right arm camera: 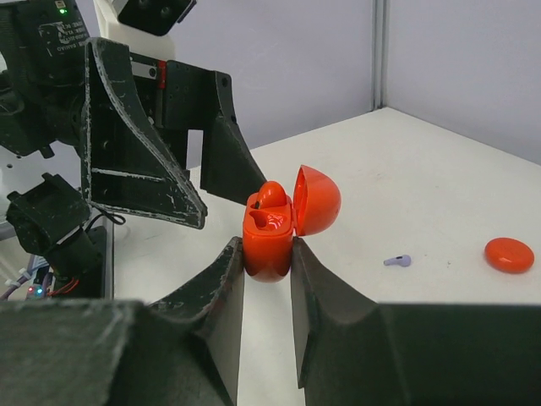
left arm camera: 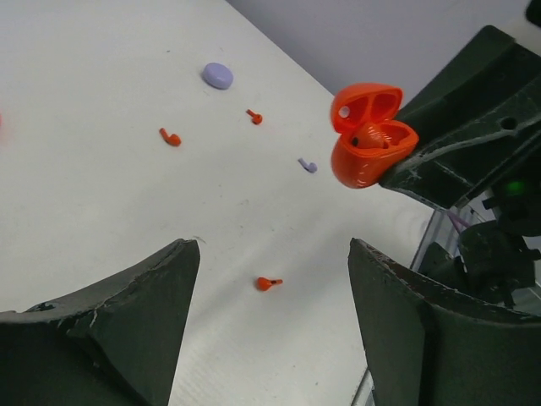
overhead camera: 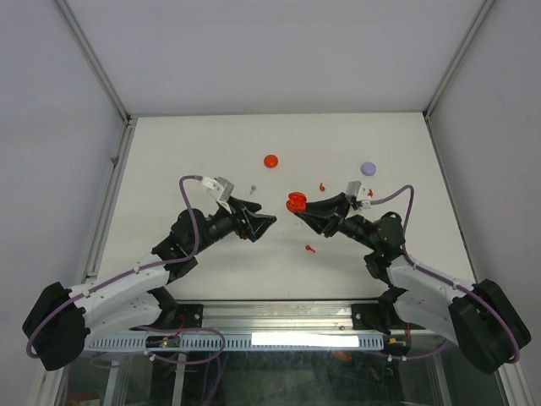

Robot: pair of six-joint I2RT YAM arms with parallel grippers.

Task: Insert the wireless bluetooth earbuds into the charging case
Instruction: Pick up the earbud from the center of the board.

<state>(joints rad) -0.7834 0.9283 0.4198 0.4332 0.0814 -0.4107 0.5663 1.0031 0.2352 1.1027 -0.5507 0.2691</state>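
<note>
While clamped by right end effector (right arm camera: 267, 252), red charging case (right arm camera: 272, 222) gapes open

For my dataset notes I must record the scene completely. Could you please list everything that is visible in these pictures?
charging case: 1, red, lid open, held in the right end effector; a red piece seems to sit inside it
red earbuds: 3, red, loose on the table
lavender earbud: 1 certain, pale lavender, on the table beside the left arm's wrist; the left wrist view also shows one, perhaps the same
red disc: 1, red, far middle of the table
lavender disc: 1, lavender, far right of the table
table: 1, white, under everything
left end effector: 1, black, open, empty
right end effector: 1, black, shut on the charging case
</note>
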